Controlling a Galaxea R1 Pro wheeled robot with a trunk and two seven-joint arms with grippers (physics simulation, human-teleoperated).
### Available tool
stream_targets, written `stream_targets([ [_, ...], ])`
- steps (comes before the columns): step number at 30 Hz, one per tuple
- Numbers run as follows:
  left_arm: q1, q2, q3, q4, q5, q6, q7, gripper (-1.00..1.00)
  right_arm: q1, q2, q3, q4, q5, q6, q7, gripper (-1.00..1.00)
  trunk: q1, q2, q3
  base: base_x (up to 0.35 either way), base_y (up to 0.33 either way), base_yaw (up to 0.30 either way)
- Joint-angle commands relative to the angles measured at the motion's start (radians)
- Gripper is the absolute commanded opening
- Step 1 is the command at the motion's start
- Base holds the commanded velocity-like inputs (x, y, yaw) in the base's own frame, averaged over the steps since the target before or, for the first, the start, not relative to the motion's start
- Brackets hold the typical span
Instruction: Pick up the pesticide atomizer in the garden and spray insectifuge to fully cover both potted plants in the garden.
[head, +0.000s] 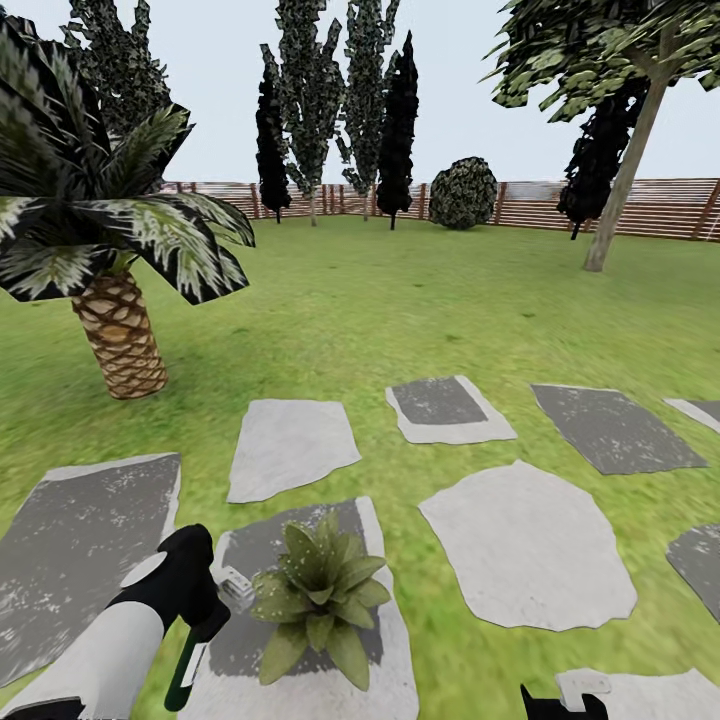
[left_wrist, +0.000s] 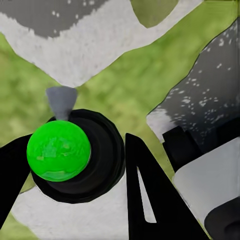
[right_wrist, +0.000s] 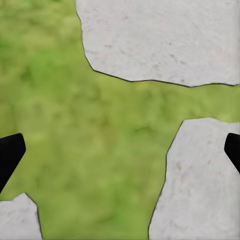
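Observation:
My left gripper (head: 203, 622) is shut on the pesticide atomizer (head: 186, 668), a slim dark-green bottle hanging down from the fingers, with a small grey nozzle. A potted plant, a speckled rosette, stands on a grey stepping stone (head: 385, 655) just right of the gripper. In the left wrist view the atomizer (left_wrist: 59, 150) appears end-on as a bright green disc in a black ring, between black fingers (left_wrist: 145, 190). The other potted plant is out of view. My right gripper (head: 562, 702) (right_wrist: 120, 150) hangs open over the lawn, holding nothing.
A palm tree (head: 120, 335) stands on the lawn at the left. Flat grey stepping stones (head: 530, 550) spread across the grass ahead. Tall trees, a round dark bush (head: 463, 192) and a slatted brown fence (head: 650, 208) close the far side.

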Motion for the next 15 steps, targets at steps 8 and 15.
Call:
stream_targets([
  [8, 0.000, 0.019, -0.173, -0.002, -0.053, -0.004, -0.244, -1.00, -0.001, 0.000, -0.009, 0.000, 0.002, -0.004, 0.008, 1.00, 0.000, 0.000, -0.001, 0.000, 0.000, 0.000],
  [15, -0.012, 0.023, -0.190, -0.014, -0.057, -0.005, -0.258, -1.00, -0.001, -0.004, -0.009, -0.001, 0.002, -0.003, 0.009, 1.00, 0.000, 0.000, -0.001, 0.000, 0.000, 0.000],
])
